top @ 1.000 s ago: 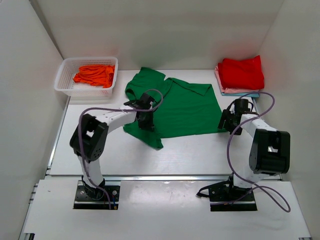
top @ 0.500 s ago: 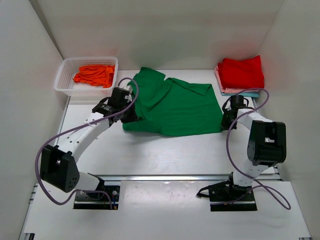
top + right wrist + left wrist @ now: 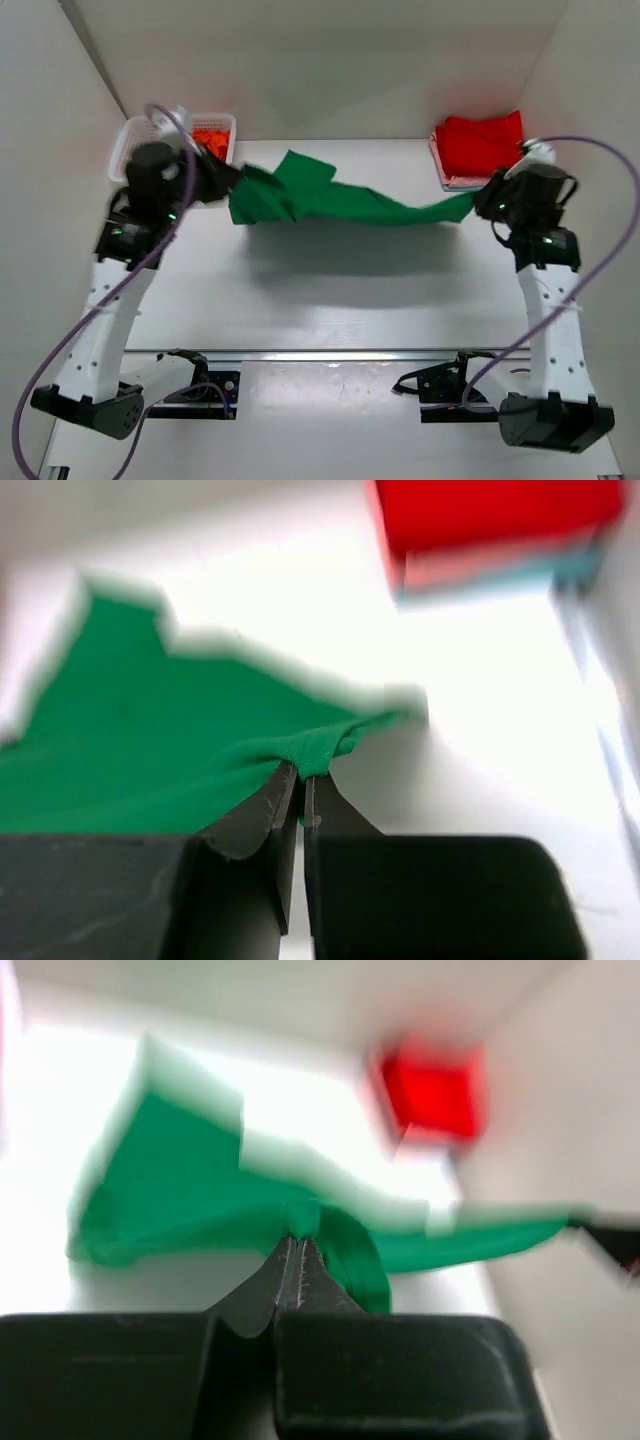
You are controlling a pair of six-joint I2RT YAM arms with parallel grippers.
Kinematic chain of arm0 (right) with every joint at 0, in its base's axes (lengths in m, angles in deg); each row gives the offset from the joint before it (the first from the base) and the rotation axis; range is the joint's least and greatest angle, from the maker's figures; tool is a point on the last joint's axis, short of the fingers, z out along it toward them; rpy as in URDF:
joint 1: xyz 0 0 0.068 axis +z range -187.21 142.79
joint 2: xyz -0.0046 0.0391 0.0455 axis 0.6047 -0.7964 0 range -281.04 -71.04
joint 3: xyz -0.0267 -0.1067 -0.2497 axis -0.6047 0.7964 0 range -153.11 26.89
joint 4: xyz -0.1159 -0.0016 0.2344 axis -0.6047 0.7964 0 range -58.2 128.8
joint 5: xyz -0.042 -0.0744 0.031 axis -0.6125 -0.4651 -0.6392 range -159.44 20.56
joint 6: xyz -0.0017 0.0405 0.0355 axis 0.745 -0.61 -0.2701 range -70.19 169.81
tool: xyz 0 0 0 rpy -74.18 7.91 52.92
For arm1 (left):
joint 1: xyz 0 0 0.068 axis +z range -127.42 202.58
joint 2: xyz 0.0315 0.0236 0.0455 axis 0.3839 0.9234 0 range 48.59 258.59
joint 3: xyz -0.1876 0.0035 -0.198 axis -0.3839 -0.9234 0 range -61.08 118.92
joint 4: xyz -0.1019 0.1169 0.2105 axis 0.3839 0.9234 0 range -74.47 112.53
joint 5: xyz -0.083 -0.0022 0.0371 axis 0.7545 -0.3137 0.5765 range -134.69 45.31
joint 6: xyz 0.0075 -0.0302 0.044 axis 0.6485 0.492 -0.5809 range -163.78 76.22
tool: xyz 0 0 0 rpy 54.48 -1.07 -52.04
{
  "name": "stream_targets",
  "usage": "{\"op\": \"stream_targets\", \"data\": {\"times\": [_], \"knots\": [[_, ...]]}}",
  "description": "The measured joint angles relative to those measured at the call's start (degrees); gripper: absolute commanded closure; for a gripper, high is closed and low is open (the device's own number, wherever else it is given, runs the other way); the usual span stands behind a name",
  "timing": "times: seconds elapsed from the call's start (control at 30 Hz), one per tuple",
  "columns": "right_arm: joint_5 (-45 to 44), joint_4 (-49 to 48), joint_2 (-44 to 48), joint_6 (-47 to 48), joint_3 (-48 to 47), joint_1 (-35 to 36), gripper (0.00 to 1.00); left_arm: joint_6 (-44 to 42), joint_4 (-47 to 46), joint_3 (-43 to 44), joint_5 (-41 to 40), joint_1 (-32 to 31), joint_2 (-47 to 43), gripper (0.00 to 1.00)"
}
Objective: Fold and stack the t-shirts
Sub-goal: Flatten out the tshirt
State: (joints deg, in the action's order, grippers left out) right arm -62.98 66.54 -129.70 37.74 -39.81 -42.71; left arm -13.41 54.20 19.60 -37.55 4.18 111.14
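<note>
The left claw (image 3: 224, 184) is clamped shut on the green t-shirt (image 3: 335, 200). In the left wrist view its two fingers meet on a bunched fold of the cloth. The right claw (image 3: 480, 204) is closed in the same way on the opposite end of the shirt, with a small gathered pinch of green cloth between its fingertips.

The shirt hangs stretched between the two claws, lifted off the bench (image 3: 330, 300), and its shadow falls on the surface below. Just beside the left claw the cloth is wide and crumpled, with one flap pointing toward the far wall. Toward the right claw it narrows to a thin, taut strip. Both wrist views are blurred, so the exact part of the shirt in each grip cannot be told.

Beyond the right claw and near it, a folded stack sits at the far right corner of the bench. A red t-shirt (image 3: 483, 146) is on top, and the edges of a pink t-shirt (image 3: 470, 572) and a teal t-shirt (image 3: 585, 565) show beneath it. The stack is apart from the green cloth.

Just behind the left claw stands a white lattice basket (image 3: 218, 120), partly hidden by the left arm. A crumpled orange t-shirt (image 3: 212, 137) lies inside it.
</note>
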Motion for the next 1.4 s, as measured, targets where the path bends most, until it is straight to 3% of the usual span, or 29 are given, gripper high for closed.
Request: {"op": "stream_targets", "data": {"times": [0.07, 0.1, 0.2, 0.27, 0.37, 0.47, 0.6, 0.7, 0.77, 0.83, 0.9, 1.0, 1.13, 1.27, 1.4], "knots": [[1.6, 0.8, 2.1, -0.2, -7.1, -1.3, 1.00, -0.7, 1.2, 13.4, 1.5, 4.0, 1.8, 1.00], [3.1, 1.0, 3.1, -0.5, -14.1, -1.8, 1.00, -1.5, 0.3, 26.7, 2.1, 5.0, 4.5, 1.00], [5.4, 2.5, 2.7, -0.9, -21.9, -1.7, 1.00, -2.1, -1.5, 40.6, 4.3, 5.0, 6.7, 1.00], [6.7, 2.3, 1.9, -1.0, -26.0, -1.7, 1.00, -2.1, -3.4, 44.0, 5.3, 6.0, 6.6, 1.00], [8.1, 2.0, -0.2, -1.0, -28.3, -1.0, 1.00, -2.1, -5.9, 42.6, 6.1, 6.5, 5.9, 1.00], [8.2, 1.2, -4.7, -0.7, -28.0, 1.1, 1.00, -2.5, -8.7, 34.6, 6.9, 6.5, 5.7, 1.00], [7.8, -1.0, -13.4, 0.2, -26.0, 4.2, 1.00, -4.3, -7.7, 27.1, 7.0, 6.7, 13.4, 1.00], [7.4, -1.9, -21.2, 0.7, -25.9, 5.0, 1.00, -6.7, -4.3, 31.9, 5.7, 6.7, 25.6, 1.00], [7.6, -1.4, -25.4, 1.0, -27.2, 4.8, 1.00, -7.8, 0.1, 40.9, 5.1, 7.0, 35.0, 1.00], [8.0, -0.2, -29.6, 1.2, -32.1, 3.9, 1.00, -7.7, 2.2, 51.8, 5.5, 8.1, 43.2, 1.00], [8.3, 1.0, -33.0, 1.2, -39.4, 2.7, 1.00, -5.9, 0.8, 54.7, 7.4, 10.3, 45.3, 1.00], [9.9, 0.2, -35.4, 1.1, -50.0, 0.5, 1.00, -2.9, -0.6, 54.1, 9.0, 15.1, 42.2, 1.00], [12.3, -3.3, -30.7, 0.1, -50.5, -2.8, 1.00, -1.0, -2.8, 53.6, 9.3, 17.2, 34.9, 1.00], [13.5, -7.1, -22.5, -0.2, -38.2, -4.5, 1.00, -1.6, -5.5, 46.4, 10.1, 13.6, 24.6, 1.00], [14.3, -10.2, -16.5, -0.4, -21.6, -4.8, 0.99, -3.1, -10.6, 25.7, 10.3, 10.3, 11.8, 1.00]]}}
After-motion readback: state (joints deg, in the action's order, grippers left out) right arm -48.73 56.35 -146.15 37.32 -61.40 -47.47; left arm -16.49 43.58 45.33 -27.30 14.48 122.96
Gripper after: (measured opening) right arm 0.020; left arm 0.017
